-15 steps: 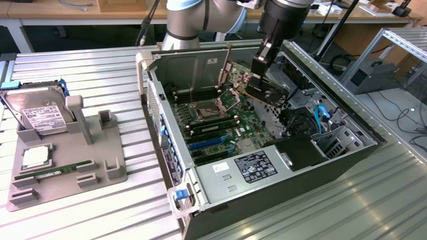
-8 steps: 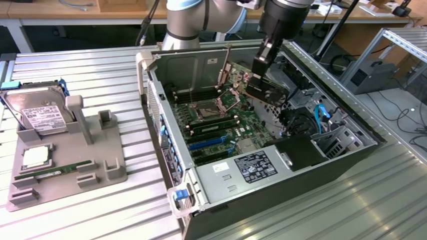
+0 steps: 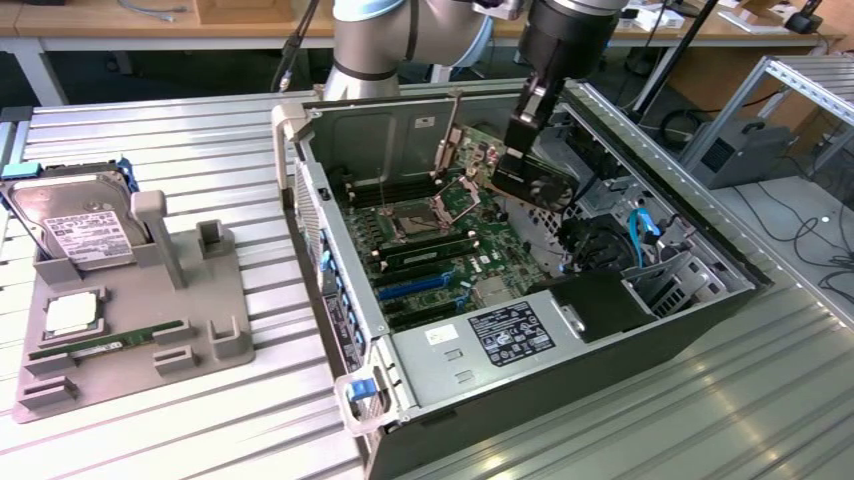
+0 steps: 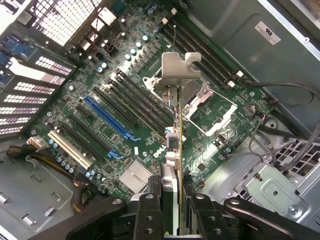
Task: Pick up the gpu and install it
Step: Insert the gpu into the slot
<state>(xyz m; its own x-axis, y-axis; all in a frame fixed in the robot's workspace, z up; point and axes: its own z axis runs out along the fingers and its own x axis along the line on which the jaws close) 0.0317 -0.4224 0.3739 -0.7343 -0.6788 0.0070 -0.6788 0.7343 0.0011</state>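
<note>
Jaws pinch gpu (image 3: 541, 185) above mobo (image 3: 441, 245), PC case (image 3: 667, 335) on slatted metal table (image 3: 174, 440).

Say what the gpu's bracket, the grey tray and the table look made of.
Bracket on the gpu: bare sheet metal, dull silver, folded tab.
Tray: probably plastic, matte grey, moulded pockets.
Table: likely aluminium, pale ribbed slats with a soft sheen.

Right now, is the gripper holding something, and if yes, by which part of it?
Yes: the gripper holds the gpu by its upper edge, one finger on each flat face, above the open computer case.
</note>
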